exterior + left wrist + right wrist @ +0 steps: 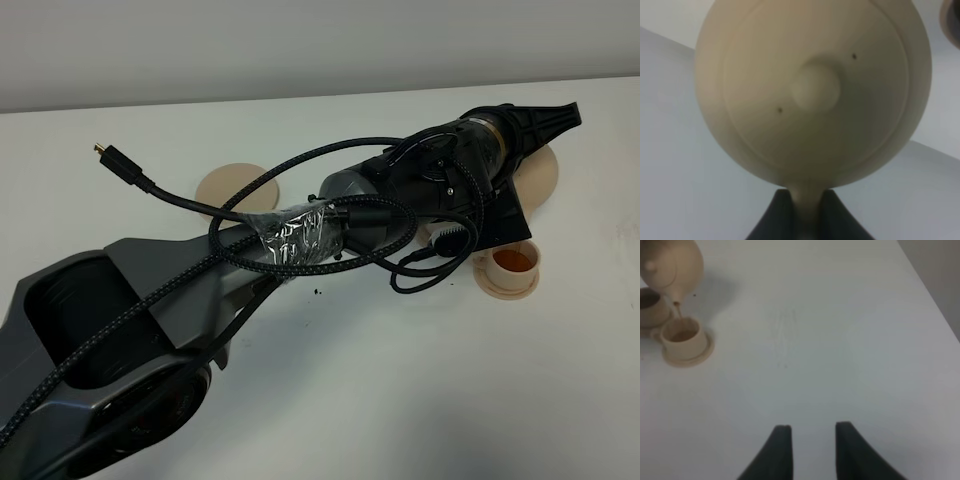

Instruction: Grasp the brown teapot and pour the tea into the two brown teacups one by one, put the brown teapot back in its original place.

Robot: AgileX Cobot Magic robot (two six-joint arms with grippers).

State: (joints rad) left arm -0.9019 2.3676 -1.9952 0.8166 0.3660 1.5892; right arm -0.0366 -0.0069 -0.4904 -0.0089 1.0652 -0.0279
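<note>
Exterior high view: the left arm (140, 275) was extended across the table (400, 380). The brown teapot (540, 180) was partly hidden behind its wrist, above a teacup (514, 262) holding tea. The wide saucer (237, 187) lay well apart.

Left wrist view: the left gripper (807, 205) was clamped on the teapot's handle.

Right wrist view: the teapot was tilted and a thin stream ran into that teacup, beside the second teacup (650, 307). The right gripper (812, 450) was held open above the table.
</note>
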